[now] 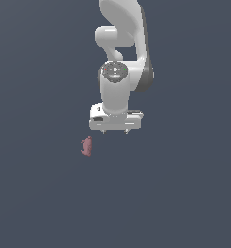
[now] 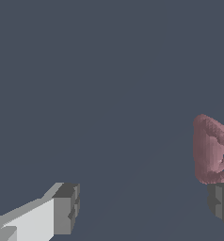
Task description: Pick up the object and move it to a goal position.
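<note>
The object is a small dusty-pink lump with a knobbly, curved outline. It lies on the plain dark grey surface, in the exterior view at about 8 o'clock from the gripper, near it but apart. In the wrist view the object appears just beside one dark finger pad, outside the gap between the fingers, not inside it. The other finger is well apart from the first one, so the fingers stand wide open and hold nothing. The white arm comes from 12 o'clock in the exterior view, and the hand points down toward the surface.
</note>
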{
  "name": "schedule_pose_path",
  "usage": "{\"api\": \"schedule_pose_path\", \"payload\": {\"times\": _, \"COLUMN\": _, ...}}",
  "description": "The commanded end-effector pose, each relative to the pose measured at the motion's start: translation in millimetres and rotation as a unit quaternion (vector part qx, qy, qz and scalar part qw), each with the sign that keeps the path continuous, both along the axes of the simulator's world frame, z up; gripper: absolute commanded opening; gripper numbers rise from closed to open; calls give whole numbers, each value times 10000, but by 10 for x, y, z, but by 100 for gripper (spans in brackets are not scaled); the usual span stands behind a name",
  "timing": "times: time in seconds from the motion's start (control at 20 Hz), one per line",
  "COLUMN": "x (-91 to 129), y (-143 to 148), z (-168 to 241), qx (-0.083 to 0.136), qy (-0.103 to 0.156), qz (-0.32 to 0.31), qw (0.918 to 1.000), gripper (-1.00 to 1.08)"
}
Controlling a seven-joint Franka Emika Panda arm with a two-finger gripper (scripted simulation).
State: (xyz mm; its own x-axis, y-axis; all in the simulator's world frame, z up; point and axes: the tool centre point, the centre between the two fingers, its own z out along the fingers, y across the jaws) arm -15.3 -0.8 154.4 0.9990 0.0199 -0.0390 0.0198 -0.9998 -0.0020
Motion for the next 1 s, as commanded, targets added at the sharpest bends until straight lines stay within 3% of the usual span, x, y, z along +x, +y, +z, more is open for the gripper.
{"api": "schedule_pose_path", "payload": {"times": 0.0, "x": 0, "y": 0, "z": 0, "qx": 0, "qy": 0, "qz": 0, "qw": 10000, "gripper": 100}}
{"api": "schedule_pose_path", "payload": {"times": 0.45, "x": 10, "y": -268, "z": 91, "qx": -78, "qy": -54, "qz": -1, "qw": 10000, "gripper": 100}}
{"api": "schedule_pose_path", "payload": {"times": 0.95, "x": 21, "y": -364, "z": 12, "qx": -66, "qy": -65, "qz": 41, "qw": 9999, "gripper": 100}}
